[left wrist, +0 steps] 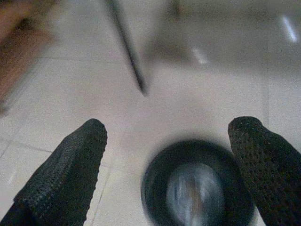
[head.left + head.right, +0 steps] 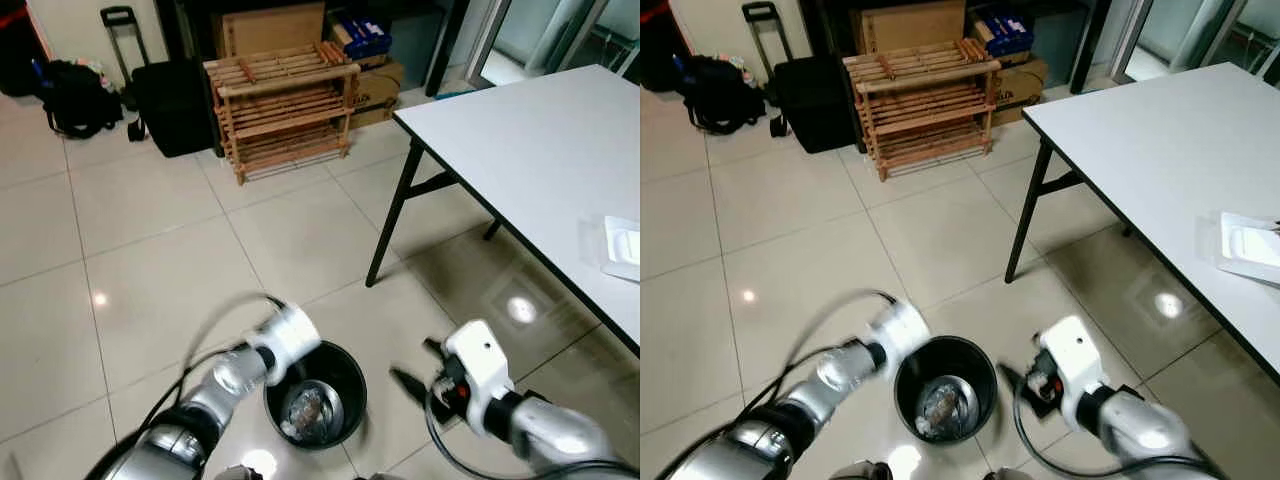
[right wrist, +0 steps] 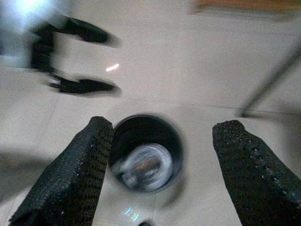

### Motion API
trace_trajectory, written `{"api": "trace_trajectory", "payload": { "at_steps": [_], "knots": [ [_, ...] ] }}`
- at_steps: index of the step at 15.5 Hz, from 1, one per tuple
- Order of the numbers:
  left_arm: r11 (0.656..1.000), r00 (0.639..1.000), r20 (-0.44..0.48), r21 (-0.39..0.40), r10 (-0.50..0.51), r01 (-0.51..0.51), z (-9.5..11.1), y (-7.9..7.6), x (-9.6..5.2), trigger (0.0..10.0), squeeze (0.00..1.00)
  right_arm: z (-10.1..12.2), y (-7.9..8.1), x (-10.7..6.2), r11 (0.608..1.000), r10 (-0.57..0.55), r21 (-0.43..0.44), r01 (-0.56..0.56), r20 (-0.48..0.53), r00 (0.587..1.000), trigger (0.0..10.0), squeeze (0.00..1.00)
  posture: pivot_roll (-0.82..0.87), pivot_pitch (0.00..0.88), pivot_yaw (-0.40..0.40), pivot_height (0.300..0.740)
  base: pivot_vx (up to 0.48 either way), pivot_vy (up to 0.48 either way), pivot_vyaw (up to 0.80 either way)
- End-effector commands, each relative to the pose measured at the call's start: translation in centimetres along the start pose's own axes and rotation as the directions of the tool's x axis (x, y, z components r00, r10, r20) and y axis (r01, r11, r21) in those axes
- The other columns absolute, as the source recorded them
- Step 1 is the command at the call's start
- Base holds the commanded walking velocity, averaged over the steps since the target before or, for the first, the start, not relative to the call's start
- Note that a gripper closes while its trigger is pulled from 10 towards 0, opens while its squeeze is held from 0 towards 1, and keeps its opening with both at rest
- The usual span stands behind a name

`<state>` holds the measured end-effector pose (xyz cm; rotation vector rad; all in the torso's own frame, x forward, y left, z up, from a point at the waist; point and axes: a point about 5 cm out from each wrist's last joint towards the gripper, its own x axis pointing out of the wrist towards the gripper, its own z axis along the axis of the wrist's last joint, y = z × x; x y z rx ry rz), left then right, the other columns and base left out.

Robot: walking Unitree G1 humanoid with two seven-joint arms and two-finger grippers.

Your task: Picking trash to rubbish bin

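Note:
A small round black bin (image 2: pixel 345 375) stands on the tiled floor just in front of me, with crumpled shiny trash (image 2: pixel 305 410) lying at its bottom. My left gripper (image 1: pixel 168 125) hovers at the bin's left rim, fingers spread wide and empty; the left wrist view looks down into the bin (image 1: pixel 153 188). To the bin's right my right gripper (image 2: pixel 415 365) points its open, empty black fingers toward it. In the right wrist view the bin (image 3: pixel 150 129) and trash (image 3: pixel 141 167) sit between the spread fingers. Both arms look motion-blurred.
A white table (image 2: pixel 540 140) on black legs (image 2: pixel 395 210) fills the right side, with a white plastic item (image 2: pixel 625 248) near its edge. At the back stand a wooden rack (image 2: pixel 285 105), a black suitcase (image 2: pixel 170 100), a backpack (image 2: pixel 75 95) and cardboard boxes (image 2: pixel 370 85).

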<state>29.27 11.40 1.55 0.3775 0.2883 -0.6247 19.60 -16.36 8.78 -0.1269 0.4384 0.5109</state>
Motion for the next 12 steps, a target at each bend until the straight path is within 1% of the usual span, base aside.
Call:
{"api": "trace_trajectory", "payload": {
  "at_steps": [1, 2, 3, 4, 5, 6, 7, 8, 9, 10, 12],
  "knots": [
    [0.986, 0.994, 0.062, -0.147, 0.089, -0.079, 0.3, 0.3, -1.0, 10.0, 0.00, -0.5, -1.0, 0.2, 0.985, -0.168, 0.040, 0.168, 0.007, 0.986, 10.0, 0.00, -0.09, 0.079, -0.012, 0.740, 0.000, 0.000, 0.00],
    [0.984, 0.987, 0.102, -0.145, 0.121, -0.106, 1.0, -0.3, -2.5, 10.0, 0.00, -0.9, -1.0, 0.7, 0.963, -0.250, 0.102, 0.248, 0.003, 0.968, 10.0, 0.00, -0.06, 0.076, -0.017, 0.740, 0.000, 0.000, 0.00],
    [0.986, 0.986, 0.104, -0.122, 0.130, -0.117, 1.3, -0.7, -3.4, 10.0, 0.00, -1.2, -0.9, 0.9, 0.953, -0.281, 0.114, 0.281, -0.014, 0.960, 10.0, 0.00, -0.04, 0.070, -0.018, 0.740, 0.000, 0.000, 0.00],
    [0.989, 0.983, 0.128, -0.085, 0.128, -0.118, 1.7, -1.8, -4.8, 10.0, 0.00, -1.6, -0.7, 1.2, 0.935, -0.332, 0.126, 0.332, -0.024, 0.943, 10.0, 0.00, -0.03, 0.065, -0.020, 0.740, 0.000, 0.000, -0.46],
    [0.991, 0.984, 0.135, -0.075, 0.116, -0.106, 1.7, -2.6, -5.8, 10.0, 0.00, -1.6, -0.5, 1.4, 0.927, -0.353, 0.131, 0.352, -0.017, 0.936, 10.0, 0.00, -0.02, 0.056, -0.019, 0.740, 0.000, 0.000, -0.79],
    [0.988, 0.985, 0.122, -0.117, 0.118, -0.104, 1.7, -2.9, -6.5, 10.0, 0.00, -1.6, -0.5, 1.5, 0.919, -0.376, 0.127, 0.373, -0.006, 0.927, 10.0, 0.00, -0.02, 0.050, -0.017, 0.740, 0.000, 0.000, -0.79],
    [0.981, 0.984, 0.101, -0.141, 0.149, -0.135, 1.7, -2.8, -7.2, 10.0, 0.00, -1.5, -0.7, 1.6, 0.904, -0.404, 0.149, 0.400, -0.006, 0.915, 10.0, 0.00, -0.02, 0.046, -0.016, 0.740, 0.000, 0.000, -0.79],
    [0.980, 0.984, 0.087, -0.139, 0.157, -0.144, 1.6, -2.7, -7.5, 10.0, 0.00, -1.6, -0.8, 1.6, 0.900, -0.413, 0.153, 0.409, -0.010, 0.911, 10.0, 0.00, -0.02, 0.045, -0.013, 0.740, 0.000, 0.000, -0.79],
    [0.976, 0.983, 0.042, -0.138, 0.176, -0.169, 1.3, -2.4, -8.2, 10.0, 0.00, -1.9, -1.1, 1.5, 0.880, -0.446, 0.166, 0.444, -0.031, 0.895, 10.0, 0.00, -0.01, 0.039, -0.009, 0.740, 0.000, 0.000, -0.80],
    [0.971, 0.982, 0.018, -0.152, 0.190, -0.185, 1.3, -2.2, -8.6, 10.0, 0.00, -2.2, -1.1, 1.4, 0.870, -0.462, 0.170, 0.462, -0.044, 0.886, 10.0, 0.00, -0.01, 0.036, -0.005, 0.740, 0.000, 0.000, -0.80],
    [0.957, 0.976, 0.001, -0.195, 0.219, -0.215, 1.3, -2.0, -9.2, 10.0, 0.00, -2.5, -0.9, 1.5, 0.865, -0.471, 0.166, 0.473, -0.052, 0.881, 10.0, 0.00, -0.01, 0.034, 0.001, 0.740, 0.000, 0.000, -0.80]
  ]
}}
